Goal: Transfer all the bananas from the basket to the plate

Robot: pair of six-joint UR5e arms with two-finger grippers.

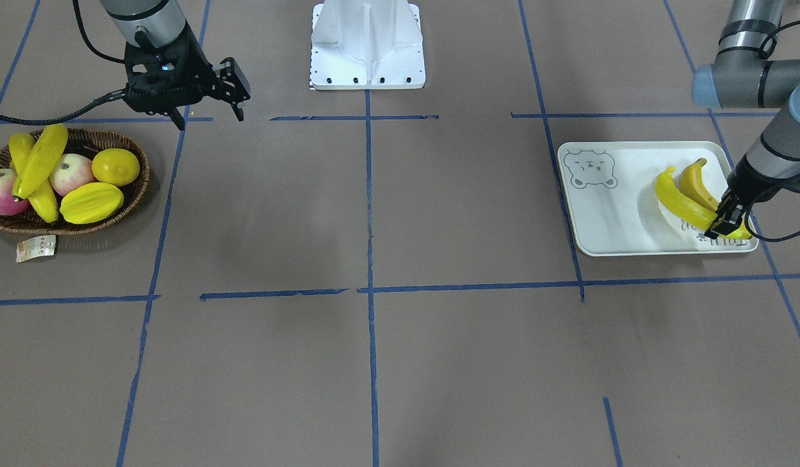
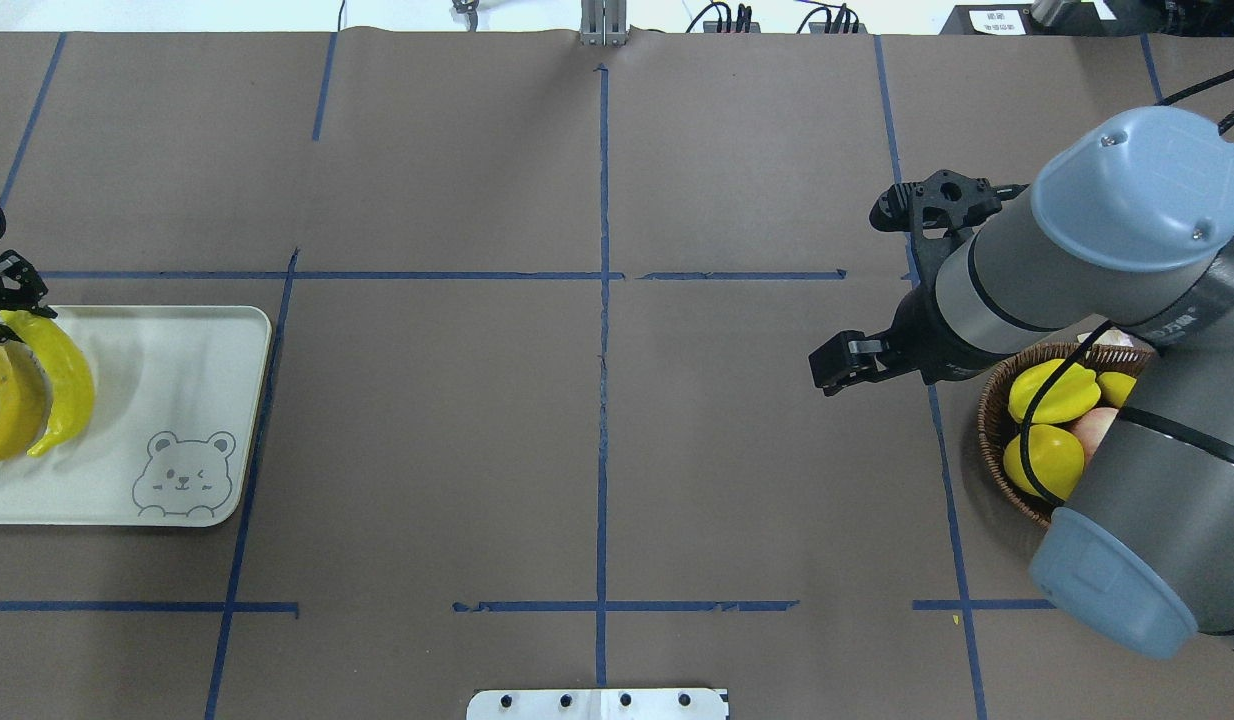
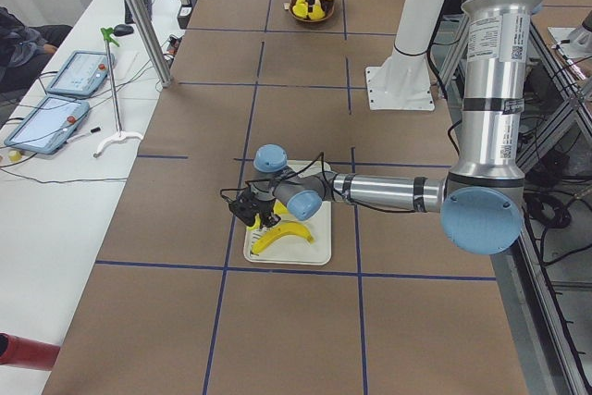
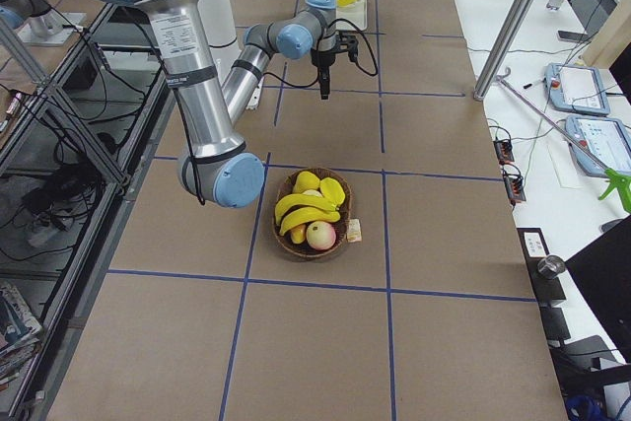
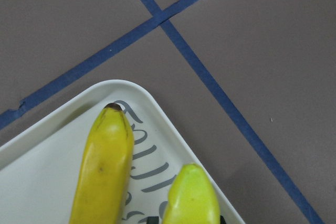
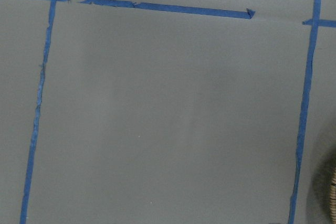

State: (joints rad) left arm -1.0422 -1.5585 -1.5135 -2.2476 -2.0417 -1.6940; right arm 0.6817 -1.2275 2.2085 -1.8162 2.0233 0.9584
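Banana (image 5: 191,198) tip's right at the corner rim of our plate (image 1: 620,214), left hand (image 1: 726,228) letting go of it; right hand (image 1: 209,120) hangs released near the basket (image 1: 141,188).

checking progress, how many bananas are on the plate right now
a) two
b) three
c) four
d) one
a: two bananas lie side by side on the plate, and the other two are in the basket.

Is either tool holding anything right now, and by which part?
The left tool is letting go of the bright yellow banana by its greenish end as it lies on the plate; the right tool is open and empty.
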